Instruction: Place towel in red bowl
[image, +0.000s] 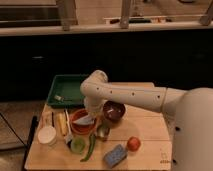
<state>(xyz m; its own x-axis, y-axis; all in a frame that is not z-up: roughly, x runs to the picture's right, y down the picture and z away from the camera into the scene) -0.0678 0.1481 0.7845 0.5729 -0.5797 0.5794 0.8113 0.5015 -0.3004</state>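
The red bowl (80, 126) sits left of centre on the wooden table. The grey-blue towel (86, 120) hangs over its inside, touching the bowl. My gripper (90, 113) reaches down from the white arm right above the bowl and is shut on the towel's upper end. The arm hides the back rim of the bowl.
A purple-maroon bowl (113, 111) stands right of the red one, with a metal cup (103, 131) in front. A blue sponge (115, 155), an orange fruit (133, 144), a green pepper (90, 147), a white cup (47, 135) and a green tray (67, 90) are also on the table.
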